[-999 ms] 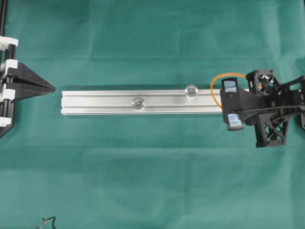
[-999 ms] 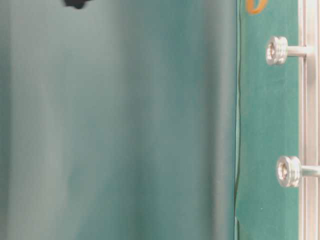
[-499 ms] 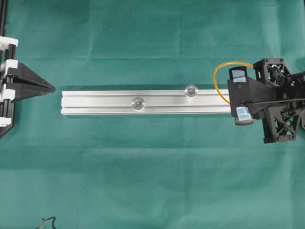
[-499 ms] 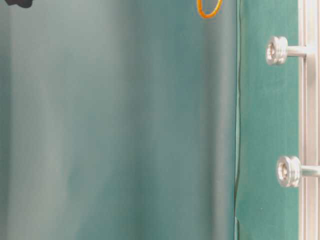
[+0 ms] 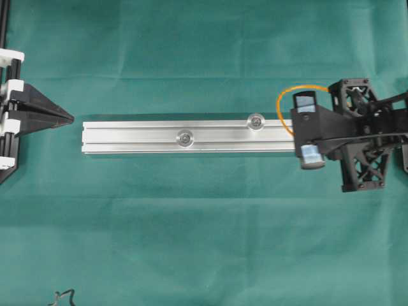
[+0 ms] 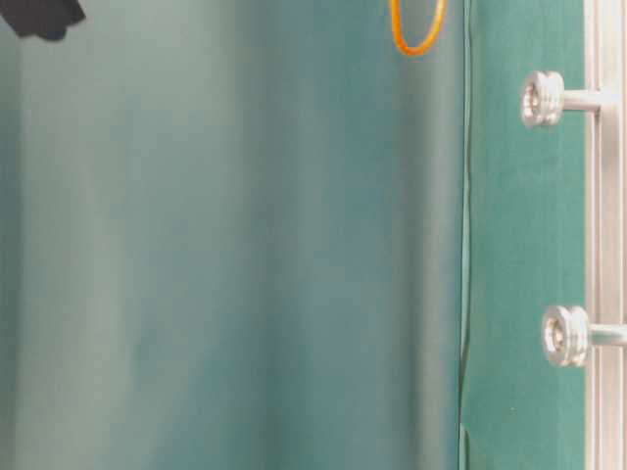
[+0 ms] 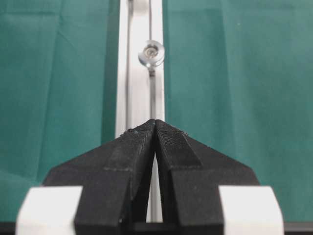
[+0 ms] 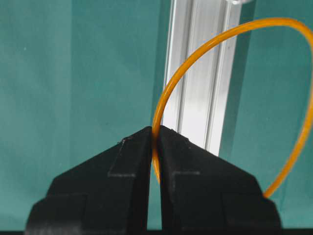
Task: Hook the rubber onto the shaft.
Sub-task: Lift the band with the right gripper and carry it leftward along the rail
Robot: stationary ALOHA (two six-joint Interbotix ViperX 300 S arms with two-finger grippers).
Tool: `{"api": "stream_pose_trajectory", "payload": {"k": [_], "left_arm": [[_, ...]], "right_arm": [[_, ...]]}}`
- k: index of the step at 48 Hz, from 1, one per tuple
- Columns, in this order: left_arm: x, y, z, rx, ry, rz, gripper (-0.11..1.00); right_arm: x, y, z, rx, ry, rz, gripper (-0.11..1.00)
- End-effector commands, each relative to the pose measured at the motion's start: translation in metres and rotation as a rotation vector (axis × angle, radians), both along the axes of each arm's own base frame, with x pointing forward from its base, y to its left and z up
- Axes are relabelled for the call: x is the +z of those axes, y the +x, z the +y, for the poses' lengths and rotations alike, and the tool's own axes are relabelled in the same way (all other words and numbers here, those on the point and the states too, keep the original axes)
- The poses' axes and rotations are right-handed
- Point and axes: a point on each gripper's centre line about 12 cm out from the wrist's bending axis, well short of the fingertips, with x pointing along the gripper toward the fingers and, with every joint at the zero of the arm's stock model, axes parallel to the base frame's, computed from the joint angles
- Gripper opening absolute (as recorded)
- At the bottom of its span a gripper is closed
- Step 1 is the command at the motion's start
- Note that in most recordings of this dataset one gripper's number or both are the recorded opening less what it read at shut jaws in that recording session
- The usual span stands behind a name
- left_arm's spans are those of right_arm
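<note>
The rubber (image 5: 280,105) is a thin orange loop held in the air above the right part of the aluminium rail (image 5: 127,137). My right gripper (image 5: 297,132) is shut on it. In the right wrist view the black fingertips (image 8: 155,129) pinch the cord, and the rubber (image 8: 195,56) arcs up and right over the rail (image 8: 200,98). Two shafts stand on the rail, one nearer the rubber (image 5: 255,120) and one farther left (image 5: 185,137). The table-level view shows the loop's lower end (image 6: 416,44) above the cloth. My left gripper (image 5: 71,118) is shut and empty just off the rail's left end.
Green cloth (image 5: 204,242) covers the whole table. A black cable end (image 5: 64,296) lies at the front left. The left arm's mount (image 5: 6,115) stands at the left edge. In the left wrist view one shaft (image 7: 151,53) rises from the rail beyond my closed tips (image 7: 155,121).
The right gripper has raised the rubber higher in the air, drifted right, then come back left toward the rail's end. The loop reaches farther into the table-level view. The left arm has not moved.
</note>
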Motion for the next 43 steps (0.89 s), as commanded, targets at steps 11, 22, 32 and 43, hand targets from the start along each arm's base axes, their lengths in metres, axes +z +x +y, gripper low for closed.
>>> {"api": "stream_pose_trajectory", "payload": {"k": [11,22,32,43], "left_arm": [[0.013,0.003,0.000,-0.003,0.002,-0.035,0.00],[0.012,0.004,0.000,-0.003,0.002,-0.034,0.00],[0.013,0.003,0.000,-0.003,0.002,-0.035,0.00],[0.012,0.004,0.000,-0.003,0.002,-0.034,0.00]], "right_arm": [[0.013,0.031,0.001,0.005,-0.005,-0.067,0.07],[0.014,0.051,0.003,0.004,-0.005,-0.079,0.07],[0.016,0.066,0.002,0.005,-0.014,-0.092,0.07],[0.015,0.075,0.000,-0.003,-0.019,-0.092,0.07]]}}
